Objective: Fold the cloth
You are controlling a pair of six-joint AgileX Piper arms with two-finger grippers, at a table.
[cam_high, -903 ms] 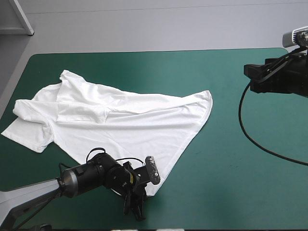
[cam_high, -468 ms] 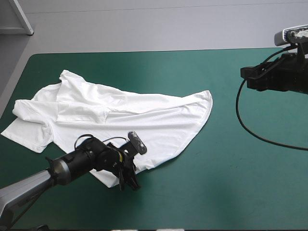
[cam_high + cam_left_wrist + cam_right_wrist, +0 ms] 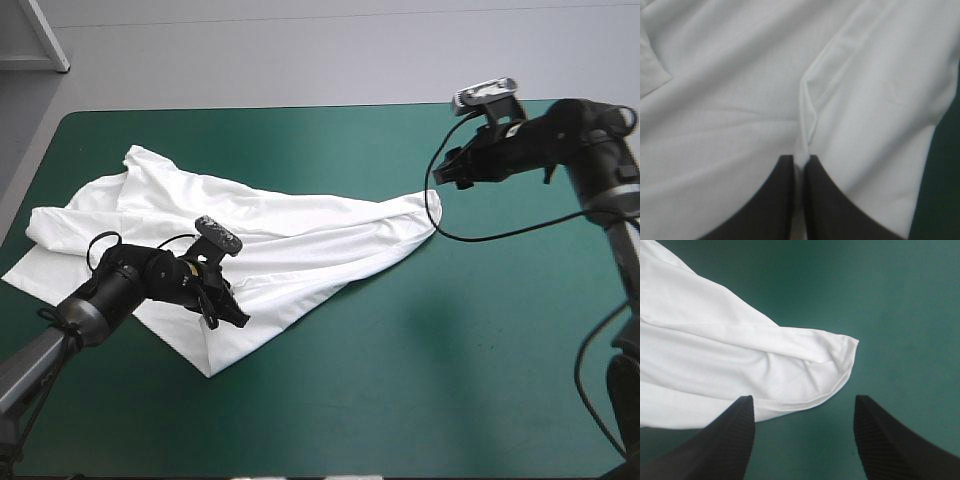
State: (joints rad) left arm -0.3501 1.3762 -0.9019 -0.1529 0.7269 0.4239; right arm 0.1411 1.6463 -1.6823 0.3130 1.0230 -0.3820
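While fast on a fold of the T-shirt (image 3: 300, 240), left pincer (image 3: 800, 159); right pincer (image 3: 804, 400) apart near its corner.

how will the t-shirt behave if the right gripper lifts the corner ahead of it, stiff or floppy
Probably floppy: the T-shirt bunches into a soft ridge where the left gripper pinches it. Likely light, since its wrinkles lie shallow. The rolled corner ahead of the open right gripper would probably sag when lifted.
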